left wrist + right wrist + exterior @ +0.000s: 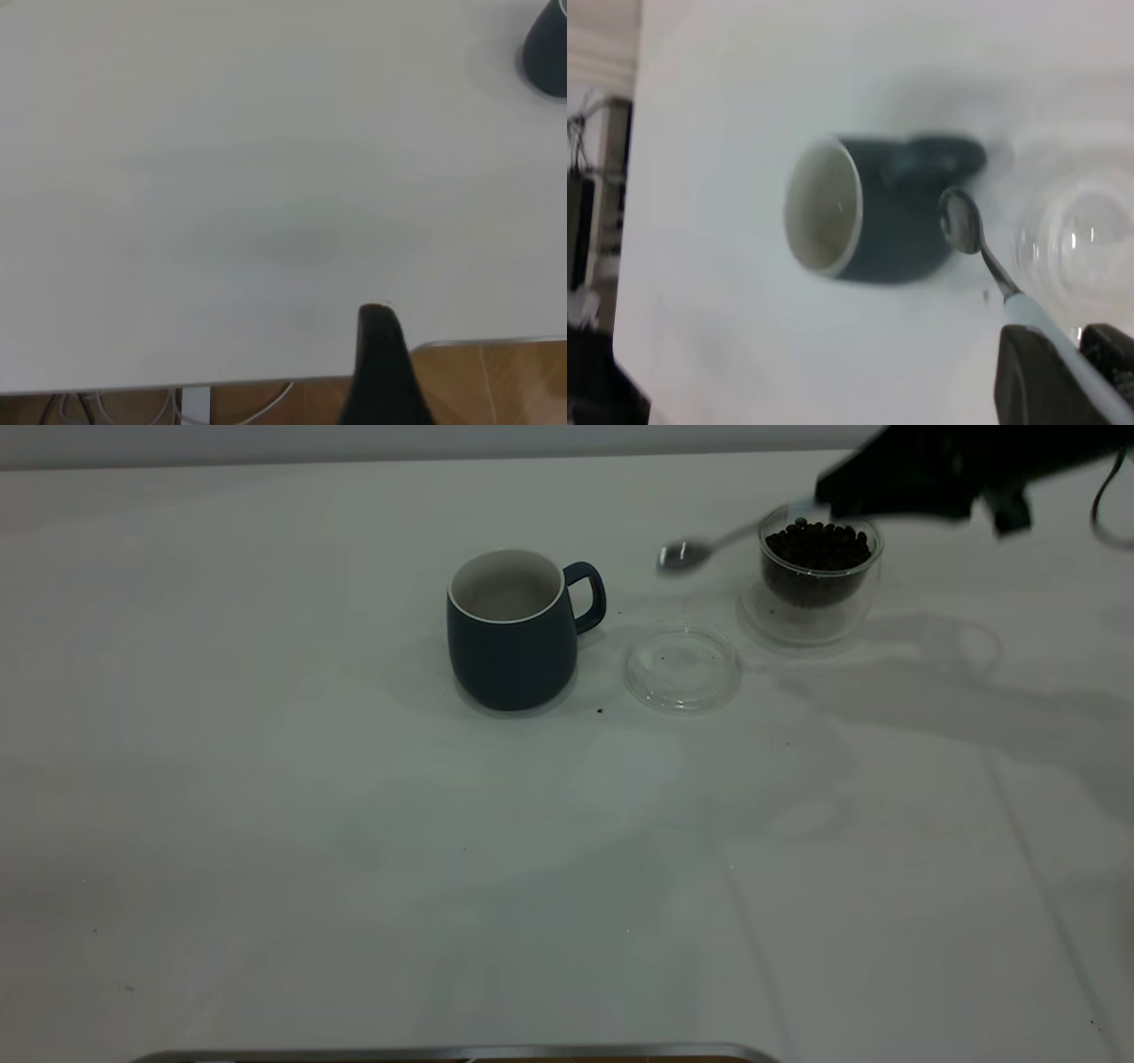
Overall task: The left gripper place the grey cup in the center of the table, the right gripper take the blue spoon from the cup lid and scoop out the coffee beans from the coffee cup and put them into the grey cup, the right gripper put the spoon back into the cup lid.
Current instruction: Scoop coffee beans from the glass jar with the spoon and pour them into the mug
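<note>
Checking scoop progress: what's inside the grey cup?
The grey cup shows only white interior in both views, no beans visible; its very bottom is hidden by the wall. The coffee beans sit in the coffee cup.

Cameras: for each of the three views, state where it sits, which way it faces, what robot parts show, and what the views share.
Exterior view: above the table, looking down at the grey cup, cup lid and coffee cup; the right gripper enters top right.
Left wrist view: high by the table edge, facing bare tabletop; one black finger shows.
Right wrist view: above the cups, looking down the blue spoon; the gripper's fingers show.
Shared: all three show the grey cup.
</note>
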Motion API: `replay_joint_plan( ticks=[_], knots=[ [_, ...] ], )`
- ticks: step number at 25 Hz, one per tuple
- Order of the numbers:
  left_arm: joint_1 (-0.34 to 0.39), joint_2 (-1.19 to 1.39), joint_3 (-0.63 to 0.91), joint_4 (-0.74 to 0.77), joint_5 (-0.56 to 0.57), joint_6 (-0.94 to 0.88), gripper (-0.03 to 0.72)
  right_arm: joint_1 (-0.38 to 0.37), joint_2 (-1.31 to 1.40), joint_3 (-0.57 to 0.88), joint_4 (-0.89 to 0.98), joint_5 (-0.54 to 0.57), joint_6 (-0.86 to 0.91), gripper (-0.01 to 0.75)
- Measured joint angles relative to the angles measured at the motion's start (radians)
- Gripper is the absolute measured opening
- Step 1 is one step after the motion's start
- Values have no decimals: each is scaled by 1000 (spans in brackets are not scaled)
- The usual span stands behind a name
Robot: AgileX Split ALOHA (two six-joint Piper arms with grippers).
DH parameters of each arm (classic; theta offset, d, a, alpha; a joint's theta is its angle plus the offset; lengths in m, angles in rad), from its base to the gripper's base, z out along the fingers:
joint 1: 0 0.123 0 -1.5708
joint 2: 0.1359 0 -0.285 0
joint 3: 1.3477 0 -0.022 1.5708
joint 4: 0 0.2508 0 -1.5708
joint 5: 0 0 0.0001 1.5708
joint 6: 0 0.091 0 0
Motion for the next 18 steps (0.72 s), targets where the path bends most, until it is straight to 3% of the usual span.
replay_joint_plan(
  ticks=[8,18],
  knots=[
    [0,0,0,0,0,-2,592,-108,-53,0,-20,-106,-18,107],
    [0,0,0,-1,0,-2,592,-113,-53,0,-31,-238,-291,107]
  ],
)
